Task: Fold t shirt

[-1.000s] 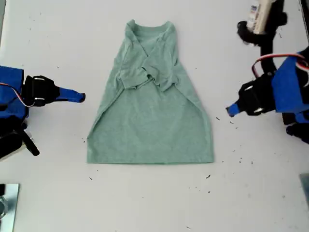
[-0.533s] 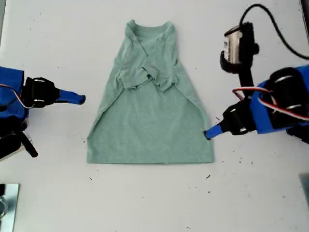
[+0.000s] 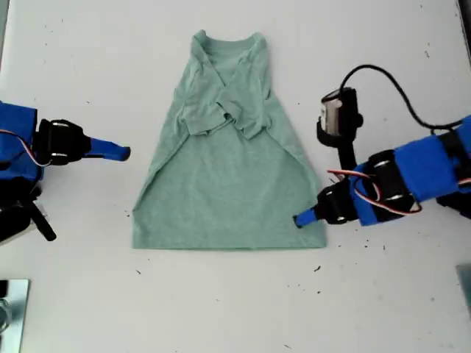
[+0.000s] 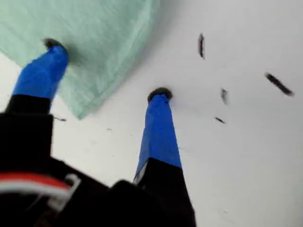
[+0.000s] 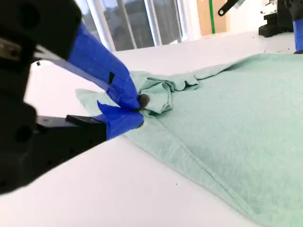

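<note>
The pale green t shirt [image 3: 228, 191] lies flat on the white table, neck away from the camera, both sleeves folded in across the chest. My first gripper [image 3: 298, 219] comes in from the exterior view's right, at the hem corner on that side. In the first wrist view it [image 4: 107, 68] is open, one fingertip [image 4: 54, 45] over the t shirt [image 4: 94, 38], the other on bare table past the edge. My second gripper [image 3: 121, 152] sits at the exterior view's left, a short way off the shirt's side. Its blue tips [image 5: 139, 106] are shut with nothing between them, the t shirt [image 5: 227, 123] just beyond.
Small dark specks [image 3: 366, 243] dot the white table [image 3: 383, 309] near the first arm. A wrist camera on a black cable [image 3: 337, 118] rides above that arm. A metal object [image 3: 11, 309] shows at the exterior view's lower left corner.
The first arm has swung in from the exterior view's right and down toward the shirt's hem corner, its tip now reaching the cloth. The second arm and the shirt have stayed put.
</note>
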Robot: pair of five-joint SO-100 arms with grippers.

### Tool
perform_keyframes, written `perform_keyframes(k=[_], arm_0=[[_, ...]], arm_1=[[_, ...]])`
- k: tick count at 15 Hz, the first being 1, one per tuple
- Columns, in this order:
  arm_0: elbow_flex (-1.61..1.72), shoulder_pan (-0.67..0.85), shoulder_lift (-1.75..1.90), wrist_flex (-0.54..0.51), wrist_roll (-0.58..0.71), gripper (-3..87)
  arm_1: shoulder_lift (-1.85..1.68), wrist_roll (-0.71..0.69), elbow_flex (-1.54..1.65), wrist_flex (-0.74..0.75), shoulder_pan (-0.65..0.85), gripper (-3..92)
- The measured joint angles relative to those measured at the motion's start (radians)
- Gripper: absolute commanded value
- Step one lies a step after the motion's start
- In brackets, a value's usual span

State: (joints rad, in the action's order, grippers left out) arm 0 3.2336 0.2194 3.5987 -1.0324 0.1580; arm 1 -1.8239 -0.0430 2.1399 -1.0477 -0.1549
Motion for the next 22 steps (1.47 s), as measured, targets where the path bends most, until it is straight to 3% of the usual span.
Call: perform_keyframes(k=[2, 5, 7, 10, 14, 16, 17, 18, 20, 22], arm_0=[[0.0, -0.011, 0.0, 0.0, 0.0, -0.1], [0.0, -0.029, 0.0, 0.0, 0.0, -0.1], [0.0, -0.029, 0.0, 0.0, -0.002, -0.1], [0.0, -0.031, 0.0, 0.0, -0.006, -0.1], [0.0, -0.031, 0.0, 0.0, -0.006, -0.1], [0.0, -0.031, 0.0, 0.0, -0.006, -0.1], [0.0, -0.031, 0.0, 0.0, -0.006, -0.1], [0.0, -0.031, 0.0, 0.0, -0.006, -0.1], [0.0, -0.031, 0.0, 0.0, -0.006, -0.1], [0.0, -0.032, 0.0, 0.0, -0.006, -0.1]], arm_1=[[0.104, 0.006, 0.009, 0.095, 0.0, 2.0], [0.071, -0.009, 0.041, 0.135, -0.006, -0.8], [-0.003, -0.051, -0.028, 0.011, -0.006, -1.0], [-0.025, -0.123, -0.298, -0.345, -0.009, -1.0], [0.156, -0.173, -0.703, -0.476, -0.015, -1.1], [0.276, -0.184, -0.799, -0.382, -0.014, -1.5], [0.328, -0.186, -0.81, -0.304, -0.011, 8.3], [0.377, -0.186, -0.798, -0.215, 0.003, 35.9], [0.439, -0.184, -0.71, -0.012, 0.031, 38.8], [0.445, -0.184, -0.742, -0.044, 0.031, 32.3]])
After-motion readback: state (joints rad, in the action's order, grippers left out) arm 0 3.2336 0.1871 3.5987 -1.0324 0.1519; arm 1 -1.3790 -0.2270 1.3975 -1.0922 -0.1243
